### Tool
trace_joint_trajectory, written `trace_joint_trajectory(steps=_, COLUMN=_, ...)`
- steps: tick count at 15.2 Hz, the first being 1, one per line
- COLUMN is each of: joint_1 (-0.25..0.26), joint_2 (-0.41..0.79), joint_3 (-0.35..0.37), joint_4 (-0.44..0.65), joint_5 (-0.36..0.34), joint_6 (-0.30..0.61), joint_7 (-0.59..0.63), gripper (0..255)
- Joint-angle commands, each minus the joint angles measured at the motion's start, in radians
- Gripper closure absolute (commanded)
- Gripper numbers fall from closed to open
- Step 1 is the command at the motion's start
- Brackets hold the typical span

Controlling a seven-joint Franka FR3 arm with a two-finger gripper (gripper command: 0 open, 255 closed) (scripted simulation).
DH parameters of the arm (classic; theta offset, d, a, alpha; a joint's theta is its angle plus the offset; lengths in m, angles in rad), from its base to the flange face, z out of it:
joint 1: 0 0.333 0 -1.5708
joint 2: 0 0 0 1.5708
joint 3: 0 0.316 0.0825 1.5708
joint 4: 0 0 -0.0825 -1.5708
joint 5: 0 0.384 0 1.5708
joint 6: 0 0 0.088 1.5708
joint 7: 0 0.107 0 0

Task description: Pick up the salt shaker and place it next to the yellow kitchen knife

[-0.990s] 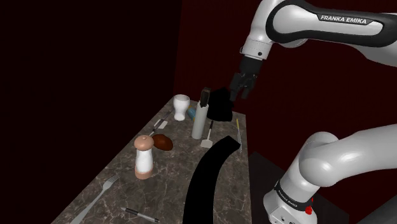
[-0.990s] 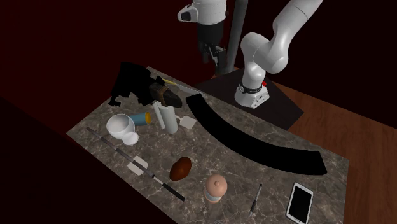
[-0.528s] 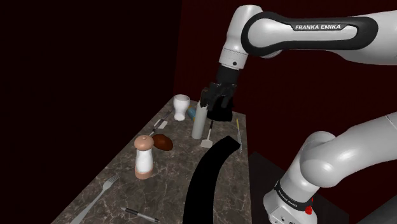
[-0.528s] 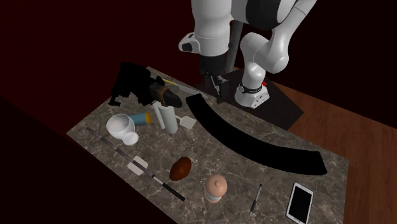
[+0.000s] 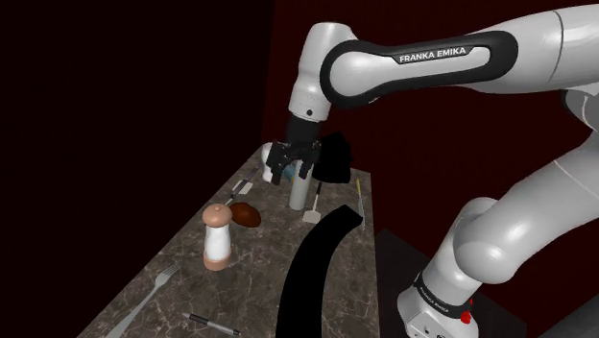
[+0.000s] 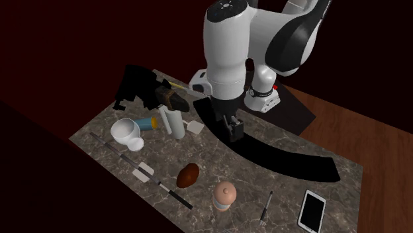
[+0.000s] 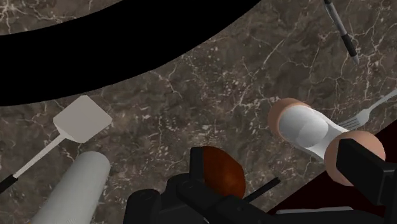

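Hovering with its fingers spread and empty, the gripper (image 5: 291, 171) hangs at the shoulder view's centre, near a white cylinder (image 5: 300, 189). The salt shaker (image 5: 217, 237) stands upright, lower left of it, on the marble counter (image 5: 245, 278), beside a brown egg-shaped thing (image 5: 247, 215).

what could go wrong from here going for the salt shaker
The open hand hangs close to the tall white cylinder; a sweep toward the peach-and-white salt shaker might tip it. The brown oval object lies close to the shaker, so the hand could nudge it. The thin yellow kitchen knife lies by a black blocky shape, so room there looks tight.
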Motion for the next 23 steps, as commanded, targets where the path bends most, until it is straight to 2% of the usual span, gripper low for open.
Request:
trace_joint_trajectory(steps=1, joint_1=0.004, joint_2=0.064, joint_3=0.033, joint_4=0.039, joint_5=-0.009, joint_6=0.035, joint_7=0.044, gripper=0)
trace_joint_trajectory(steps=6, joint_1=0.02, joint_2=0.238, joint_3=0.107, joint_4=0.148, joint_5=-0.066, joint_6=0.116, joint_7=0.164, gripper=0)
trace_joint_trajectory(steps=12, joint_1=0.063, joint_2=0.452, joint_3=0.157, joint_4=0.307, joint_5=-0.181, joint_6=0.173, joint_7=0.313, gripper=0)
trace_joint_trajectory(steps=19, joint_1=0.077, joint_2=0.501, joint_3=0.156, joint_4=0.267, joint_5=-0.205, joint_6=0.259, joint_7=0.33, gripper=0)
trace_joint_trajectory(steps=23, joint_1=0.078, joint_2=0.506, joint_3=0.156, joint_4=0.264, joint_5=-0.208, joint_6=0.266, joint_7=0.332, gripper=0)
